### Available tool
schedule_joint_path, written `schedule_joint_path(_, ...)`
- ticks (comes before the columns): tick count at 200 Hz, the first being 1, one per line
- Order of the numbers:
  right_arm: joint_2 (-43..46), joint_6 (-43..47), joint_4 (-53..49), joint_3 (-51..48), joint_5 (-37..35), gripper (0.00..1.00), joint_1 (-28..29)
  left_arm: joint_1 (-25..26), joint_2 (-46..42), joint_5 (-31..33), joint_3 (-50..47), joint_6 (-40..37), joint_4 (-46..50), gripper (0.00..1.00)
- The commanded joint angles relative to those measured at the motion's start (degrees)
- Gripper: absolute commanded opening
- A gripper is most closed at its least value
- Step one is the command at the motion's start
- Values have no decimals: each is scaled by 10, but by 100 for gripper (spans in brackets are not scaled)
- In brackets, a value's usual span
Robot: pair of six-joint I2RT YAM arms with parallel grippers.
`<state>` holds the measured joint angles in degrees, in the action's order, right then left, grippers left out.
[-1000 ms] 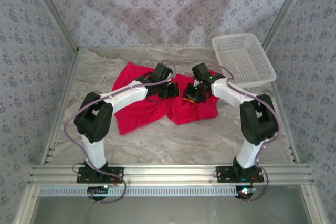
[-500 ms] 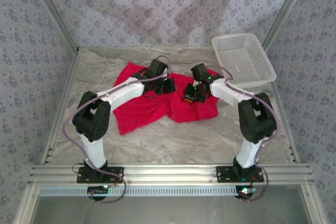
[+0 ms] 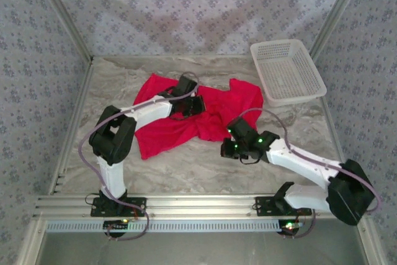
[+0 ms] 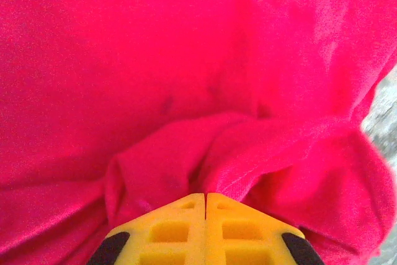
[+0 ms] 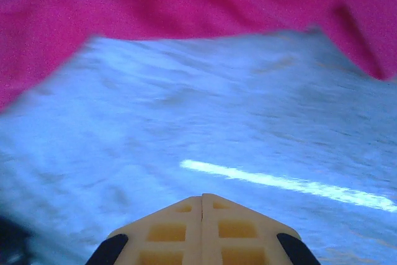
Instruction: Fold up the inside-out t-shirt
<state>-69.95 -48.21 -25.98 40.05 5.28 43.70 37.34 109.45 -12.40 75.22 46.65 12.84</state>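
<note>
Left end effector (image 4: 205,197) seemingly above t-shirt (image 3: 164,133)

Left gripper (image 4: 205,195) shut and empty above the t-shirt (image 4: 155,60)
Yellow jaws pressed together above a bunched red fold; grey table (image 4: 386,107) at right edge.

Bare table (image 3: 186,169) near and left of the t-shirt (image 3: 166,131); white mesh basket (image 3: 291,97) in the far-right corner.

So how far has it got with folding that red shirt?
Barely started. Nothing looks folded: the bright red cloth t-shirt lies rumpled on the marbled table. In hand: nothing; the left gripper is shut, empty, above a bunched ridge of it; the right gripper is shut, empty, over bare table. All the folding remains.
</note>
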Motion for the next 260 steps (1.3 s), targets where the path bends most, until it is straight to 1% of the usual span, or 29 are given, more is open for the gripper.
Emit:
schedule_joint_path(1,-11,7,-11,56,-80,32,-18,-2,-9,15,-16,7,-15,0)
schedule_joint_path(12,-23,14,-11,73,-99,48,-38,-2,-15,17,-19,6,-13,0)
schedule_joint_path(16,-29,18,-9,79,-101,52,-45,-2,-17,18,-21,6,-13,0)
schedule_joint_path(34,-57,47,5,110,-100,59,-80,-1,-23,18,-26,7,-16,0)
schedule_joint_path(61,-131,84,-3,171,-78,61,-110,0,-26,15,-26,5,-13,0)
schedule_joint_path(94,-216,105,-15,244,-58,61,-112,0,-30,16,-25,2,-10,0)
schedule_joint_path(113,-264,106,-28,278,-69,62,-112,0,-33,15,-26,2,-10,0)
schedule_joint_path(124,-289,106,-47,318,-81,61,-114,0,-35,14,-27,3,-11,0)
schedule_joint_path(130,-301,101,-56,329,-87,59,-117,0,-37,14,-27,2,-10,0)
schedule_joint_path(137,-309,93,-61,339,-95,51,-122,0,-40,14,-28,1,-8,0)
schedule_joint_path(141,-312,92,-63,345,-98,43,-126,0,-43,15,-29,0,-6,0)
schedule_joint_path(153,-310,89,-69,355,-99,14,-138,0,-53,16,-29,-6,4,0)
schedule_joint_path(161,-299,91,-79,360,-93,0,-145,0,-63,18,-27,-11,13,0)
schedule_joint_path(190,-215,116,-154,359,-70,0,-155,0,-113,28,-28,-26,43,0)
schedule_joint_path(208,-140,117,-201,340,-40,0,-156,2,-152,32,-34,-30,54,0)
schedule_joint_path(214,-111,136,-216,334,-26,0,-157,4,-167,36,-36,-32,58,0)
schedule_joint_path(240,-4,135,-284,321,-3,0,-160,13,-228,42,-52,-31,66,0)
schedule_joint_path(260,57,126,-299,308,3,0,-167,27,-264,44,-59,-34,68,0)
